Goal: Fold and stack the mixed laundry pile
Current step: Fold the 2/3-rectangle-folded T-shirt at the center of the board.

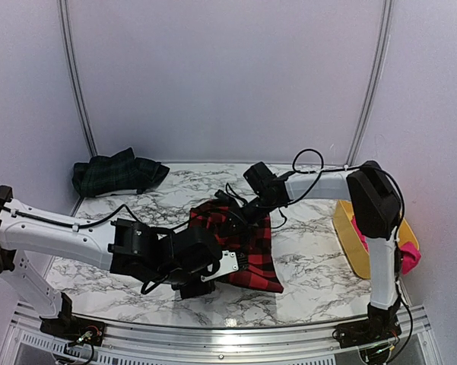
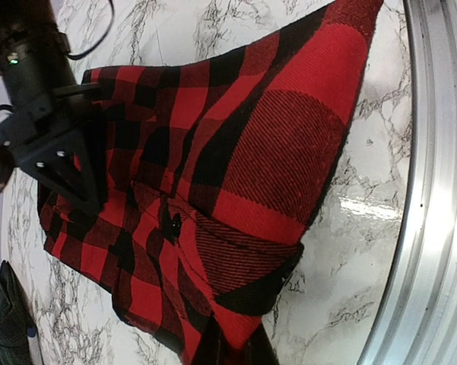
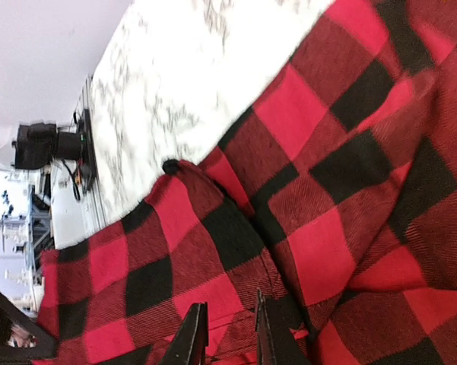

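Top, progress: nothing folded or stacked; check garment (image 1: 247, 243) rumpled at middle of surface (image 1: 312, 293), plaid (image 1: 118, 173) heaped at far-left corner, pink (image 1: 409, 258) hanging from tub (image 1: 348, 236) at right edge.
Top, room: bare marble along far edge and near-right corner.
Left wrist, left claw (image 1: 237, 266): closed, seemingly pinching check garment's left edge; near rail (image 2: 430, 190) close by.
Right wrist, right claw (image 3: 226, 334): narrowly parted over check cloth; grip unclear.

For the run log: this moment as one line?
task: folding checked garment | left claw: shut on its edge | right claw: slightly open over it | plaid garment: far-left
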Controlling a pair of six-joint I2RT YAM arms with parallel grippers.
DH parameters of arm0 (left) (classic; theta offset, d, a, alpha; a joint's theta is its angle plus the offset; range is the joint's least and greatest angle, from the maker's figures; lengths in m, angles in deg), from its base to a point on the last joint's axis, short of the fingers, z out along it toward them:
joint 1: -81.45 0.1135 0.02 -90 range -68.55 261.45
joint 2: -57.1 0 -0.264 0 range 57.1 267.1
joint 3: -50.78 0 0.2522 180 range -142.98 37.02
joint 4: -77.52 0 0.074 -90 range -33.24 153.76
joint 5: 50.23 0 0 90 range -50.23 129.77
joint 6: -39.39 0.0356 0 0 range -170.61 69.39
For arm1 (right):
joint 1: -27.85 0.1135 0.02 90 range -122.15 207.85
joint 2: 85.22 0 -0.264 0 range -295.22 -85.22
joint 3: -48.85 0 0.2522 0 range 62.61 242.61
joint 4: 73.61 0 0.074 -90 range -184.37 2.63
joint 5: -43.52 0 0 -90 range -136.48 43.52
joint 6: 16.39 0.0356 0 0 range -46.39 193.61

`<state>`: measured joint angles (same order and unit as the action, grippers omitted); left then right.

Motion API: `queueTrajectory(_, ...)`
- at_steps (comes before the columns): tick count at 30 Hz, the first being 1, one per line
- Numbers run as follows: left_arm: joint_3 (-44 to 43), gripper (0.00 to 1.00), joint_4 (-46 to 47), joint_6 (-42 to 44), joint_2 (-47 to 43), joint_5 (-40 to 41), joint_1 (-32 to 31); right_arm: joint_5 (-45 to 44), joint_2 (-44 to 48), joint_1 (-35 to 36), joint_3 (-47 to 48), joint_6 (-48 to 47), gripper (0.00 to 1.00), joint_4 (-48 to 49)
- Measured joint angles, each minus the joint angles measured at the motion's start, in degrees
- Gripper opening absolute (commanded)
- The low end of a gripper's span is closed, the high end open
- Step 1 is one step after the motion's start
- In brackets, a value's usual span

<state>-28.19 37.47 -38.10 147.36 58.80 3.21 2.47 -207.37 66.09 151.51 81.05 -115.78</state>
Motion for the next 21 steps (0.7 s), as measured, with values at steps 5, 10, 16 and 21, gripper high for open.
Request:
queueTrajectory(5, -6.7, 0.00, -7.7, -2.5, 0.0, -3.5, 2.3, 2.8, -1.0, 4.2, -12.2, 0.6, 0.15, 7.3)
queueTrajectory(10, -12.5, 0.00, -12.5, -3.6, 0.0, -5.8, 5.4, 7.2, 0.7, 10.5, -18.1, 2.0, 0.15, 13.8)
queueTrajectory(16, -13.2, 0.00, -15.8, -3.6, -0.1, -9.0, 6.7, 7.0, 2.8, 16.9, -19.9, 2.3, 0.24, 13.6)
queueTrajectory(21, -12.5, 0.00, -16.0, -3.4, -1.7, -12.2, 6.8, 4.6, 4.1, 14.8, -16.5, -0.3, 0.37, 6.4)
